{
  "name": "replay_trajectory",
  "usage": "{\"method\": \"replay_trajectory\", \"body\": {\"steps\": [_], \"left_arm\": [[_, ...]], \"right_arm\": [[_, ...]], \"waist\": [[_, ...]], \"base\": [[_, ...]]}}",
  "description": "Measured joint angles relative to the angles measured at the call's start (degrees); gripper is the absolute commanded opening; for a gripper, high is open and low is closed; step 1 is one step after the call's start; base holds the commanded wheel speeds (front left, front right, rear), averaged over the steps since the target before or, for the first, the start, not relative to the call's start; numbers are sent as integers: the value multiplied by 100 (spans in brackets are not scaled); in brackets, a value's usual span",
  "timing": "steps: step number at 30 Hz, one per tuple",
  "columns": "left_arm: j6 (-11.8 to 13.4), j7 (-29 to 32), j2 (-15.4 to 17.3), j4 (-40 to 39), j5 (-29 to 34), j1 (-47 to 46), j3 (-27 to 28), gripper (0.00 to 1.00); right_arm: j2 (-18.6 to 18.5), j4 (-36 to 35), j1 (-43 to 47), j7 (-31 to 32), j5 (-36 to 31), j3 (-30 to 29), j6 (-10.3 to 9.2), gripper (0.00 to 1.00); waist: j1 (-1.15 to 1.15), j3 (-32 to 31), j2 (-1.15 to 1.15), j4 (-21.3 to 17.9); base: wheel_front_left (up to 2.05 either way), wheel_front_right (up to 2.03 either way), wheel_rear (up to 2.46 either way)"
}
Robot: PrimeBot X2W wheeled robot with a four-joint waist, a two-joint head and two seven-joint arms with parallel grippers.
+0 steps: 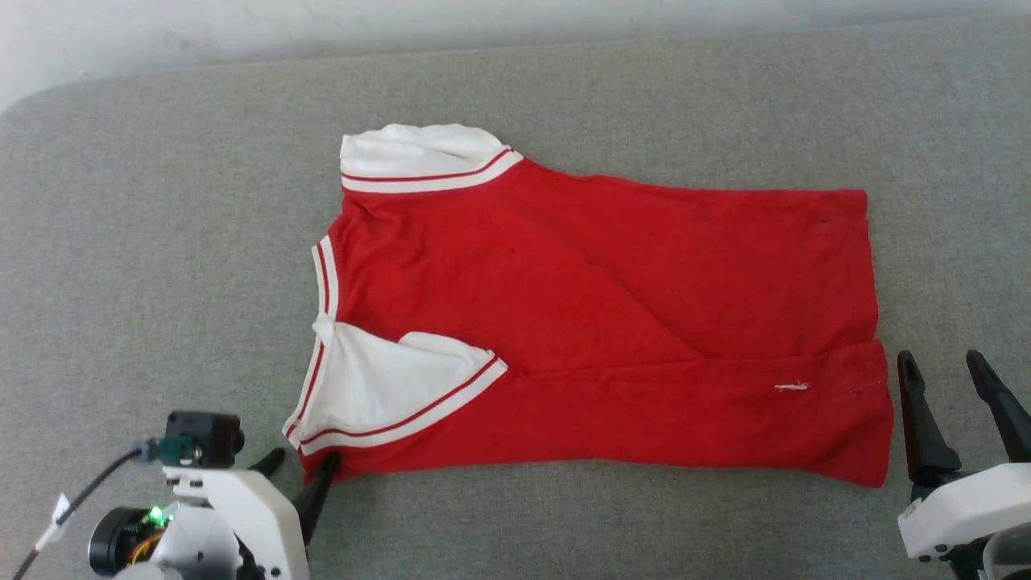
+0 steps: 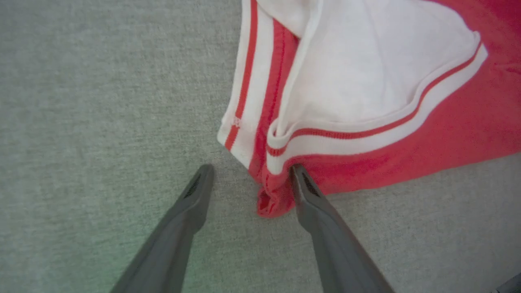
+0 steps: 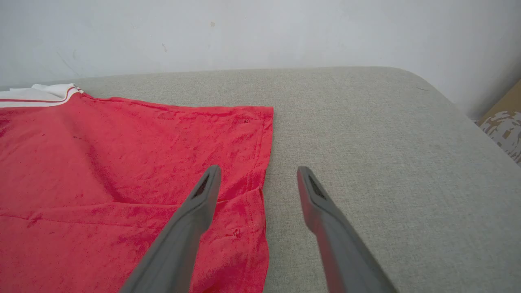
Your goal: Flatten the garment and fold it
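Note:
The garment [image 1: 596, 322] lies spread on the grey surface, plain red side up, collar to the left and hem to the right. Its near long edge is folded inward, with one white sleeve [image 1: 387, 387] lying on the red. The far sleeve [image 1: 419, 157] sticks out at the back. My left gripper [image 1: 302, 471] is open at the garment's near-left corner; in the left wrist view the red corner [image 2: 270, 199] sits between the fingers [image 2: 313, 195]. My right gripper [image 1: 946, 379] stands open just right of the hem [image 3: 260, 171], both fingers clear of the cloth.
The grey fabric surface [image 1: 161, 242] stretches wide on all sides of the garment. A pale wall [image 3: 260, 32] rises behind its far edge. The surface's rounded right corner [image 3: 427, 89] drops off beside a brown patterned thing [image 3: 502, 126].

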Motion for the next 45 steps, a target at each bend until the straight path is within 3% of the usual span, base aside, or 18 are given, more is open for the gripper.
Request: {"method": "replay_trajectory", "body": {"steps": [1,3,6,11,18,24,30,39,40,41,45], "left_arm": [[0,100,10,1,-57,-51,-7,95],[-68,279,32,2,-203,-149,-37,0],[-203,453,112,25,-344,-281,-40,0],[-200,349,49,32,-415,-302,32,0],[-144,129,-10,-115,-452,-175,93,0],[-133,85,-58,-218,-449,-160,48,0],[-134,75,-89,-253,-448,-197,-1,0],[-135,68,-77,-315,-441,-237,-9,0],[-135,67,-76,-320,-441,-238,-8,0],[-135,66,-75,-323,-441,-238,-5,0],[-135,59,-82,-337,-468,-242,10,0]], "right_arm": [[1,2,-9,0,0,4,0,100],[-1,10,-34,0,0,16,0,100],[-52,9,-74,76,0,102,0,100],[-381,-20,-273,465,102,215,0,100],[-828,-91,-280,2057,695,404,1,100],[-948,-149,-185,3351,933,359,0,100],[-946,-24,-134,3723,1028,474,0,100],[-983,414,-212,3554,1037,611,0,100],[-990,445,-232,3553,1062,636,0,59],[-980,466,-255,3543,1107,624,0,0],[-977,510,-295,3582,1266,638,1,0]], "waist": [[0,28,0,-13],[-1,77,0,-36],[0,136,0,-84],[0,183,0,-163],[1,160,0,-161],[1,185,0,-63],[1,258,0,25],[0,386,0,82],[0,398,0,87],[-1,409,0,92],[0,429,0,115]], "base": [[0,0,0],[0,0,0],[0,0,0],[0,0,0],[0,0,0],[0,0,0],[0,0,0],[0,0,0],[0,0,0],[0,0,0],[0,0,0]]}}
